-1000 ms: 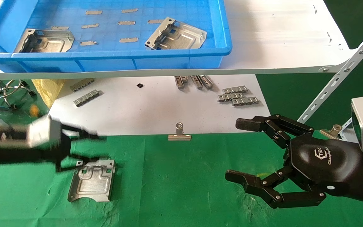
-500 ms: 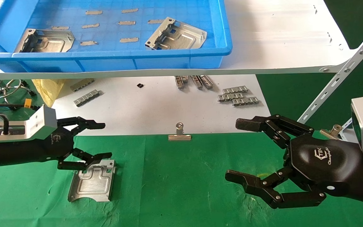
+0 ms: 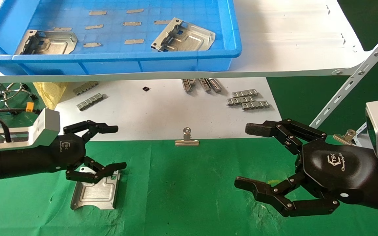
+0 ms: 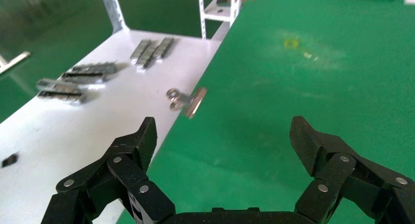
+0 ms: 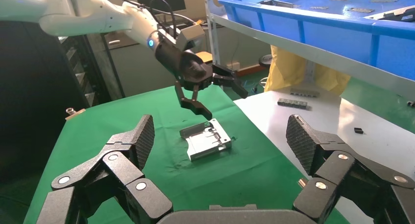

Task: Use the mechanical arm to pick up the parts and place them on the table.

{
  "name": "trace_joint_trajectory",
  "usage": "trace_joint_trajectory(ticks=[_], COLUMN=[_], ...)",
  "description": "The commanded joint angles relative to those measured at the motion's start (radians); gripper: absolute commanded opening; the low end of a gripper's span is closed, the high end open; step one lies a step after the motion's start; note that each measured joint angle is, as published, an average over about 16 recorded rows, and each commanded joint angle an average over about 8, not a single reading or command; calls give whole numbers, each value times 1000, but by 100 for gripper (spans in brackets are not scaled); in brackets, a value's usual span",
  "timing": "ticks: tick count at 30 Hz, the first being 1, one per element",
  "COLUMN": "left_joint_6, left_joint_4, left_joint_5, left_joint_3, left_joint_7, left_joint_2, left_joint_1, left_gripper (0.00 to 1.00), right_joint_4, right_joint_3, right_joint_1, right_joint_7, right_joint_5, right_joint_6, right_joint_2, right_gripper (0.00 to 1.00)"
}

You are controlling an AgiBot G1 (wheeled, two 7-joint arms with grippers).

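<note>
One silver part (image 3: 95,191) lies flat on the green table (image 3: 182,196); it also shows in the right wrist view (image 5: 205,138). My left gripper (image 3: 117,147), a black two-fingered hand, hovers open and empty well above the part's far edge, its lower finger (image 3: 110,168) over that edge. In the left wrist view the left gripper (image 4: 225,136) is spread wide over bare green cloth. Two more parts (image 3: 46,42) (image 3: 183,36) lie in the blue tray (image 3: 110,58). My right gripper (image 3: 246,155) is open and empty over the table's right side.
The blue tray sits on a white shelf (image 3: 290,39) with a slotted bracket (image 3: 356,75) at the right. A white board (image 3: 162,111) below holds small ridged strips (image 3: 248,99). A binder clip (image 3: 186,139) sits at the board's front edge.
My left hand has moved rightward over the part on the table, fingers now spread wider. The part has not moved. The right arm has stayed still.
</note>
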Motion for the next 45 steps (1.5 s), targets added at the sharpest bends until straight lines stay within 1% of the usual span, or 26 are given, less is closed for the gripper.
trace_joint_trajectory(ticks=[1,45], left_joint_6=[-4,-80], left_joint_4=[-40,-913], left_joint_5=[-5,-103], left_joint_3=[-23,-530], left_joint_7=[-24,-544], left_joint_2=[-9,-202], left_joint_1=[20,461], left_gripper=[100,100], right_joint_4=[0,0], right_joint_3=[0,0], right_joint_1=[0,0], right_joint_7=[0,0], right_joint_5=[0,0], right_joint_6=[0,0], right_joint_2=[0,0], right_gripper=[100,100])
